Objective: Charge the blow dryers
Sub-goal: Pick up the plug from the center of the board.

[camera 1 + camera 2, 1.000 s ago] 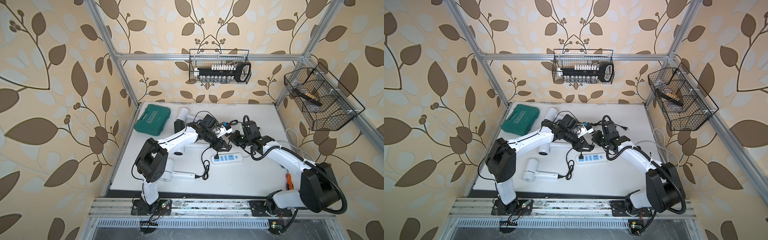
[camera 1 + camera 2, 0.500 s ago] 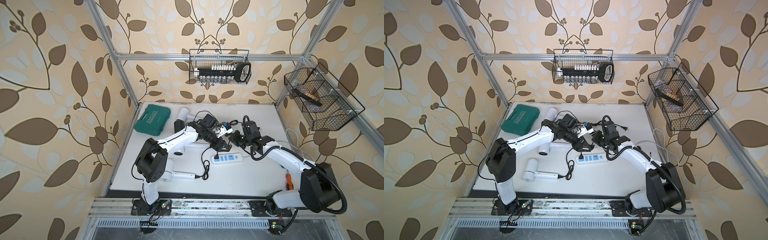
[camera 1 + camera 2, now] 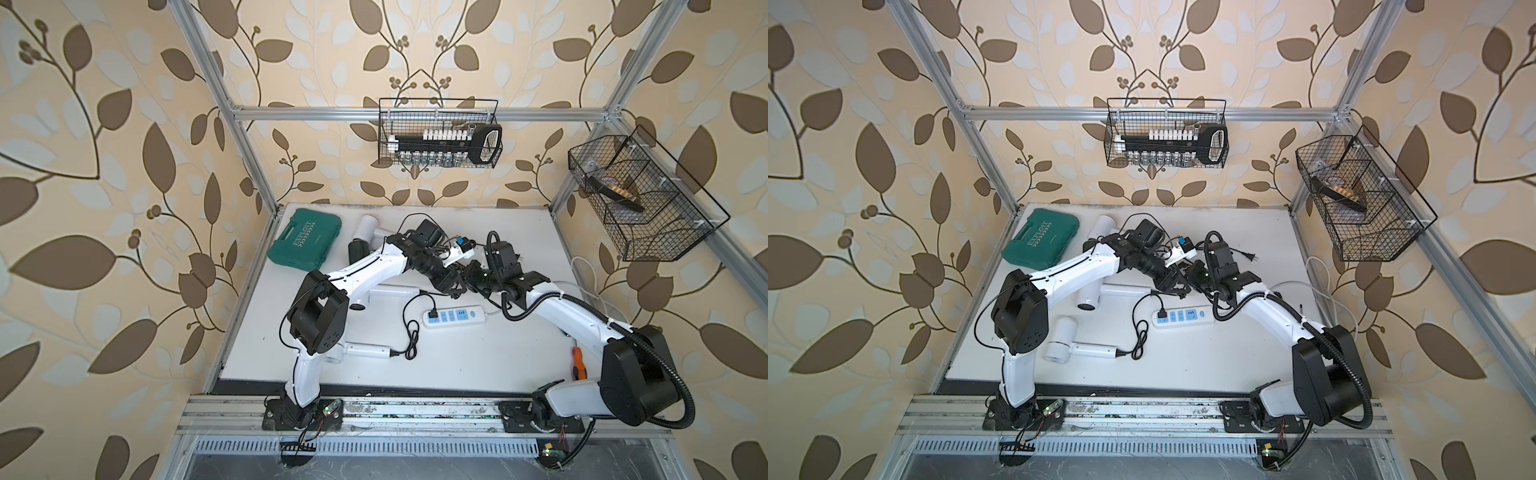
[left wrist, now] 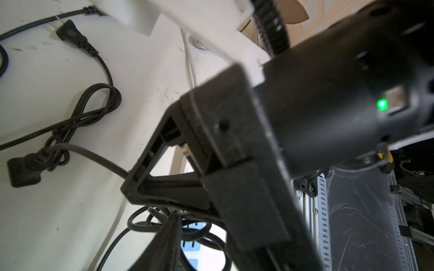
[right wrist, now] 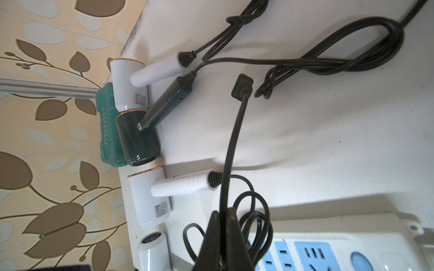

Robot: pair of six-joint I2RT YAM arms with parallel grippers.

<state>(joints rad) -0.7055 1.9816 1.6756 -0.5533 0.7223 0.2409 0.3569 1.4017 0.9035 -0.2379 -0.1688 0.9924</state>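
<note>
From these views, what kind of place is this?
Probably a mock-room robot test cell, not a real home: leaf wallpaper inside an aluminium frame, a wire basket hung on it, a mounting rail out front.

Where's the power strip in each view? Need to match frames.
In a top view: power strip, mid-table.
In a top view: mid-table too.
Left wrist: bottom edge, only its blue sockets.
Right wrist: bottom right.
Landmark: teal case; not in left wrist.
</note>
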